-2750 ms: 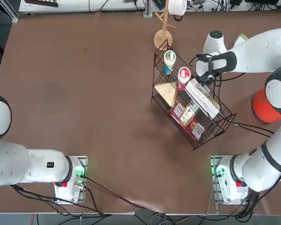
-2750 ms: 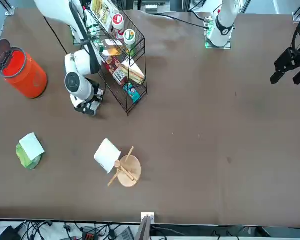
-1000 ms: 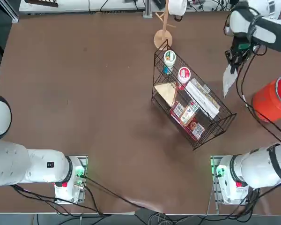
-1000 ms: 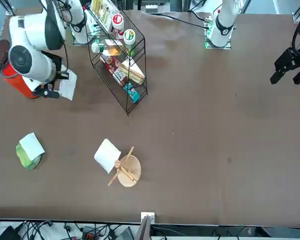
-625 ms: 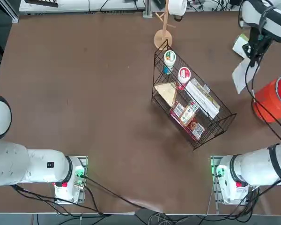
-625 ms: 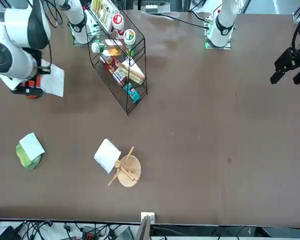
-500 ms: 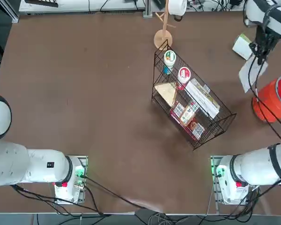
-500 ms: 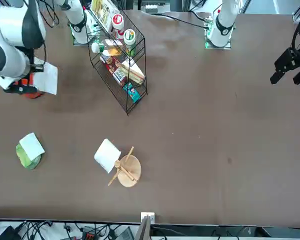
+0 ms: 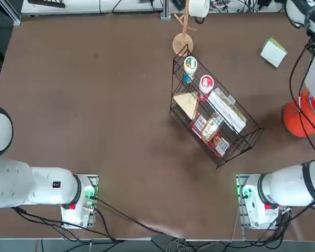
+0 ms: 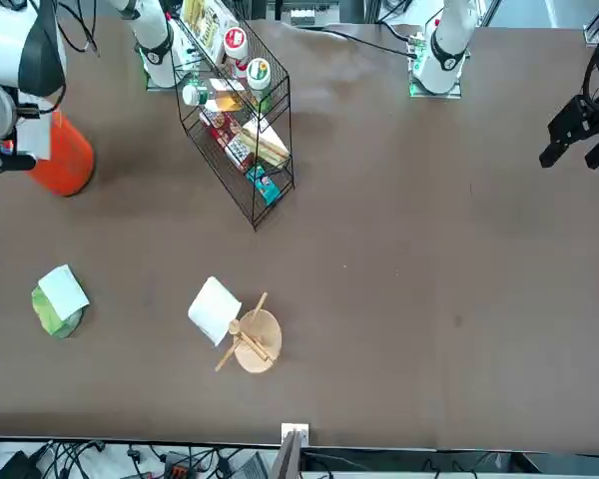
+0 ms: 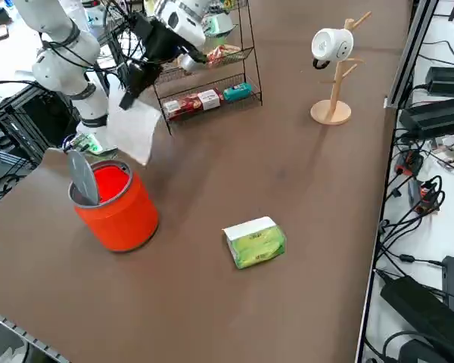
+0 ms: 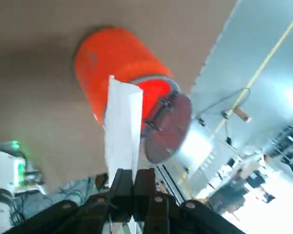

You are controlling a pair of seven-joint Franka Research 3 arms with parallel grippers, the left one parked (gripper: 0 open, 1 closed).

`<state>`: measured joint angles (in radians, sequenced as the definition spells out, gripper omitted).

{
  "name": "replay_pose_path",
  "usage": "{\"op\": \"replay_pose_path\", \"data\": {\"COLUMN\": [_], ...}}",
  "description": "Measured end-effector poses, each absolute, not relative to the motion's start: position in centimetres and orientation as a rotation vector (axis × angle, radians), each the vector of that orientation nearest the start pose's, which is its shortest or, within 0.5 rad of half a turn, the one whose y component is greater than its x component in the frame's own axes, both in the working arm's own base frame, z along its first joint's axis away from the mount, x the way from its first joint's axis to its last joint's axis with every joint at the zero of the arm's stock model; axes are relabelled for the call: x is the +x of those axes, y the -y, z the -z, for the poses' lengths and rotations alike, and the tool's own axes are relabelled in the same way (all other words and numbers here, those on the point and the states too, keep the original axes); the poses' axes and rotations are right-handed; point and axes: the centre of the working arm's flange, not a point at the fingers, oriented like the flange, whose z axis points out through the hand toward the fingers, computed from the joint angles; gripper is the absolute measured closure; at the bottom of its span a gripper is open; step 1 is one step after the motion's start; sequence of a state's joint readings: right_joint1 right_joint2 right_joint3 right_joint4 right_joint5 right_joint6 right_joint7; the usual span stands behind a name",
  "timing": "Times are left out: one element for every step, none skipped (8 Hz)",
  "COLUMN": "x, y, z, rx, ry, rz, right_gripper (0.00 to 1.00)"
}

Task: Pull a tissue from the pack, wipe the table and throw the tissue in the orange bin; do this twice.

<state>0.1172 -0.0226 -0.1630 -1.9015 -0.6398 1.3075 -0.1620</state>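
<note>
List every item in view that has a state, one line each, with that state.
Right gripper: shut on the tissue, above the bin.
Tissue: hanging from the gripper, not yet dropped.
Orange bin: upright, lid swung open.
Green pack: lying flat on the table.
Wire basket: upright, stocked.
Mug: hung on its stand.

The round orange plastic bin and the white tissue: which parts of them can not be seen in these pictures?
- Round orange plastic bin: top view, right edge and arm cover its mouth.
- Bin bottom: right side view, too steep.
- White tissue: wiped face not visible.
- Front view: right gripper at the left edge; arm covers most of the tissue.
</note>
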Motion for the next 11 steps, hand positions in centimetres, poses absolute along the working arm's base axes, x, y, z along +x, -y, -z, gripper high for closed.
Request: {"op": "replay_pose_path", "data": {"x": [48.2, 47.8, 47.6, 47.3, 47.2, 47.3, 47.6, 48.0, 48.5, 48.8, 49.0], "y": [11.1, 12.3, 13.5, 14.5, 15.1, 15.3, 15.4, 15.7, 16.0, 16.4, 17.0], "z": [-50.1, -50.2, -50.1, -49.7, -48.8, -47.7, -46.3, -45.2, -44.2, -43.1, -42.0], "rx": [2.418, 2.405, 2.397, 2.392, 2.377, 2.358, 2.347, 2.345, 2.345, 2.347, 2.352], "ry": [-0.139, -0.115, -0.093, -0.078, -0.077, -0.093, -0.114, -0.129, -0.141, -0.151, -0.159], "rz": [0.834, 0.852, 0.867, 0.886, 0.907, 0.925, 0.933, 0.933, 0.93, 0.93, 0.93], "right_gripper": [0.99, 0.99, 0.99, 0.99, 0.99, 0.99, 0.99, 0.99, 0.97, 0.97, 0.95]}}
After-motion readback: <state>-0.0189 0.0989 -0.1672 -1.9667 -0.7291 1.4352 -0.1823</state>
